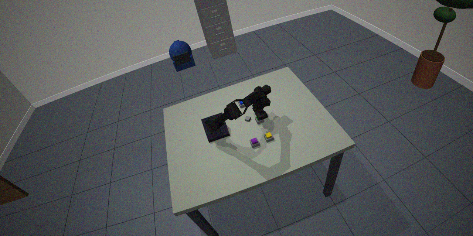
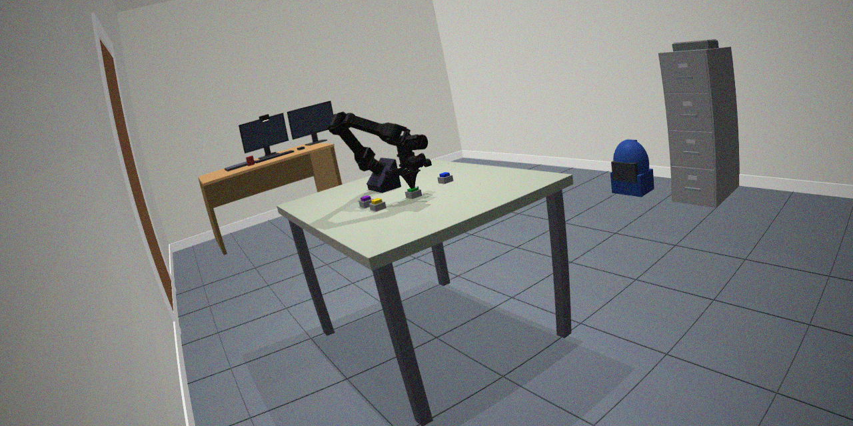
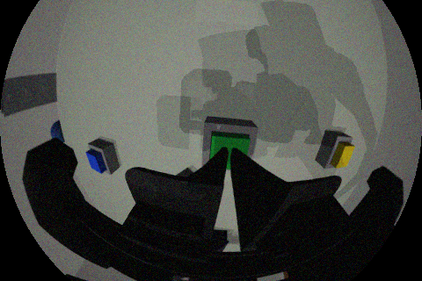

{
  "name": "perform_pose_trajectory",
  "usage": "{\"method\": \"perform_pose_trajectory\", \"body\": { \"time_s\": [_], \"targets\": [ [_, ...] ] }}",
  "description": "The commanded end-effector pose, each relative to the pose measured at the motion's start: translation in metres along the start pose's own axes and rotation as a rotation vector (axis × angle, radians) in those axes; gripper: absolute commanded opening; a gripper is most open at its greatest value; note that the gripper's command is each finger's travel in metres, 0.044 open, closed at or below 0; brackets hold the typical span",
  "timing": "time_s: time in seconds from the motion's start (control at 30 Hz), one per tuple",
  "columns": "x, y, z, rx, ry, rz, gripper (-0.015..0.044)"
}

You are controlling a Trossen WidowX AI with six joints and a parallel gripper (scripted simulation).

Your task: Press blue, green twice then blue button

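Observation:
The green button (image 2: 412, 189) (image 3: 229, 140) sits in its grey housing, and in the top view it is mostly hidden under the gripper. My gripper (image 3: 229, 152) (image 2: 412, 186) is shut and empty, pointing down, with its tips at the top of the green button. Whether the tips touch it or the cap is pressed in I cannot tell. The blue button (image 1: 241, 102) (image 2: 444, 174) (image 3: 96, 161) stands apart, to the left in the wrist view, and nothing touches it.
The yellow button (image 1: 268, 134) (image 2: 376, 201) (image 3: 343, 155) and the purple button (image 1: 254, 140) (image 2: 365, 198) stand close together on the table (image 1: 198, 175) (image 2: 494, 191). A small grey block (image 1: 248, 118) lies between the arm's base (image 1: 214, 127) and the green button.

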State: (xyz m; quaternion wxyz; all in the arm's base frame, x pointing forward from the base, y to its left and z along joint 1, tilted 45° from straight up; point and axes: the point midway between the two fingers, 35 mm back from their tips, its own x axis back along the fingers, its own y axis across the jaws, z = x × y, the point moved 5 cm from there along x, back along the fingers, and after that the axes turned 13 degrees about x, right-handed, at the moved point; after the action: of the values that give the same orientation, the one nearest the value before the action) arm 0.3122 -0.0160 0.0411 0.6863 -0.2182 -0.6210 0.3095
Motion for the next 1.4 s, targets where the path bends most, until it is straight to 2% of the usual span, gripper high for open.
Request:
{"method": "perform_pose_trajectory", "body": {
  "time_s": [0.0,0.57,0.73,1.37],
  "targets": [
    [-0.004,0.001,0.002,0.008,0.009,0.006,0.0020],
    [-0.004,0.001,0.002,0.008,0.009,0.006,0.0020],
    [0.029,0.001,0.001,0.008,0.008,0.005,0.0020],
    [0.006,0.001,0.001,0.008,0.008,0.005,0.0020]
  ]
}}
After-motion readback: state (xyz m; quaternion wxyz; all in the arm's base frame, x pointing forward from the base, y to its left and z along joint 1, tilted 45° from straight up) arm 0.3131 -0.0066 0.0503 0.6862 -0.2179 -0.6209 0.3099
